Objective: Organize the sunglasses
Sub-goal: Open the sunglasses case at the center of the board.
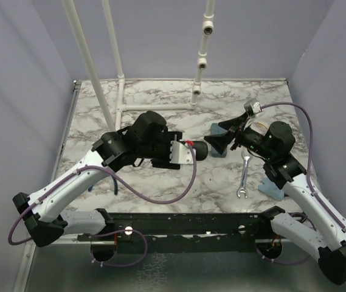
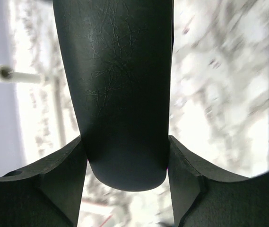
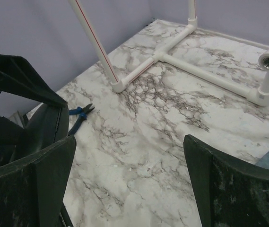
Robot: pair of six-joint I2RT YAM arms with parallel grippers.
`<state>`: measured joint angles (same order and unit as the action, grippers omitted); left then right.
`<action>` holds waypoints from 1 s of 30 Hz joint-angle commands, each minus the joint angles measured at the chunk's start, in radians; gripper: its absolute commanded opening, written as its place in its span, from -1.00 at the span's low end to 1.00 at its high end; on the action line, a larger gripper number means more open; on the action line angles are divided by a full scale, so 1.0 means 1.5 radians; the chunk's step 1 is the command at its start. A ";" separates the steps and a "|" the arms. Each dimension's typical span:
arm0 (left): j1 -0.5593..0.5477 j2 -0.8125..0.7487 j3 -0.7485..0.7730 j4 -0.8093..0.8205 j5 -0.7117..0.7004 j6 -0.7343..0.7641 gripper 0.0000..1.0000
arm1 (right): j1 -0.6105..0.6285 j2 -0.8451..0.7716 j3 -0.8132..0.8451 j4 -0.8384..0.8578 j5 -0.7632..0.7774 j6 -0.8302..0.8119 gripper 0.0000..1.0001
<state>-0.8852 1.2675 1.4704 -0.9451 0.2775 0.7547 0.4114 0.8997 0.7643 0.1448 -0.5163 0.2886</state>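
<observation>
No sunglasses show in any view. My left gripper is shut on a black oval case and holds it above the middle of the table. In the left wrist view the black oval case fills the gap of the left gripper, with both fingers pressed against its sides. My right gripper stands open just right of that case, above a blue-grey case. Only marble lies between the wide-spread fingers of the right gripper.
A silver wrench lies on the marble table near the right arm, beside another blue-grey piece. Blue-handled pliers lie to the left. A white pipe frame stands at the back.
</observation>
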 commanded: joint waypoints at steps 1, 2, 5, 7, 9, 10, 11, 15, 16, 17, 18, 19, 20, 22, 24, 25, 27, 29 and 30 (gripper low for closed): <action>-0.004 -0.130 -0.186 0.177 -0.139 0.302 -1.00 | 0.001 -0.049 0.020 -0.131 0.043 -0.092 0.99; -0.004 -0.162 -0.241 0.226 -0.157 0.339 -1.00 | 0.001 -0.055 0.018 -0.144 0.047 -0.105 1.00; -0.005 -0.259 -0.382 0.344 -0.177 0.525 -1.00 | 0.001 -0.055 0.019 -0.171 0.052 -0.115 1.00; -0.007 -0.349 -0.500 0.442 -0.170 0.708 -1.00 | 0.001 -0.031 0.025 -0.170 0.022 -0.107 1.00; -0.007 -0.410 -0.621 0.568 -0.158 0.888 -1.00 | 0.001 0.011 0.032 -0.155 -0.053 -0.092 0.99; -0.007 -0.427 -0.661 0.617 -0.142 0.946 -1.00 | 0.001 0.034 0.034 -0.135 -0.110 -0.078 0.99; -0.007 -0.435 -0.684 0.652 -0.123 0.982 -1.00 | 0.003 0.058 0.035 -0.110 -0.162 -0.060 1.00; -0.007 -0.424 -0.716 0.741 -0.130 1.043 -1.00 | 0.081 0.105 0.037 -0.029 -0.216 -0.066 0.99; -0.007 -0.419 -0.721 0.762 -0.146 1.050 -1.00 | 0.111 0.110 0.044 -0.037 -0.200 -0.092 1.00; -0.007 -0.417 -0.725 0.775 -0.152 1.053 -1.00 | 0.140 0.114 0.047 -0.043 -0.186 -0.115 1.00; -0.007 -0.418 -0.727 0.783 -0.151 1.055 -1.00 | 0.161 0.120 0.048 -0.043 -0.178 -0.128 1.00; -0.007 -0.422 -0.731 0.786 -0.148 1.061 -1.00 | 0.176 0.126 0.047 -0.044 -0.174 -0.135 0.99; -0.007 -0.426 -0.736 0.787 -0.144 1.067 -1.00 | 0.185 0.129 0.046 -0.049 -0.165 -0.141 1.00; -0.007 -0.436 -0.750 0.787 -0.146 1.078 -1.00 | 0.189 0.123 0.033 -0.049 -0.129 -0.140 0.99; -0.007 -0.449 -0.761 0.778 -0.151 1.077 -1.00 | 0.189 0.104 0.008 -0.039 -0.082 -0.144 0.99; -0.007 -0.454 -0.765 0.775 -0.152 1.074 -1.00 | 0.189 0.095 -0.004 -0.031 -0.066 -0.149 0.99; -0.006 -0.459 -0.769 0.773 -0.154 1.064 -1.00 | 0.189 0.082 -0.021 -0.027 -0.056 -0.162 1.00; -0.007 -0.460 -0.772 0.774 -0.160 1.057 -1.00 | 0.189 0.072 -0.027 -0.034 -0.055 -0.181 0.99; -0.007 -0.461 -0.772 0.773 -0.163 1.053 -1.00 | 0.189 0.067 -0.029 -0.039 -0.055 -0.186 0.99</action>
<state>-0.8925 0.5915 0.3244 0.1707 0.0593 2.0743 0.6930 1.0355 0.7471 0.0731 -0.6537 0.0727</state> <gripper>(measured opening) 0.618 0.997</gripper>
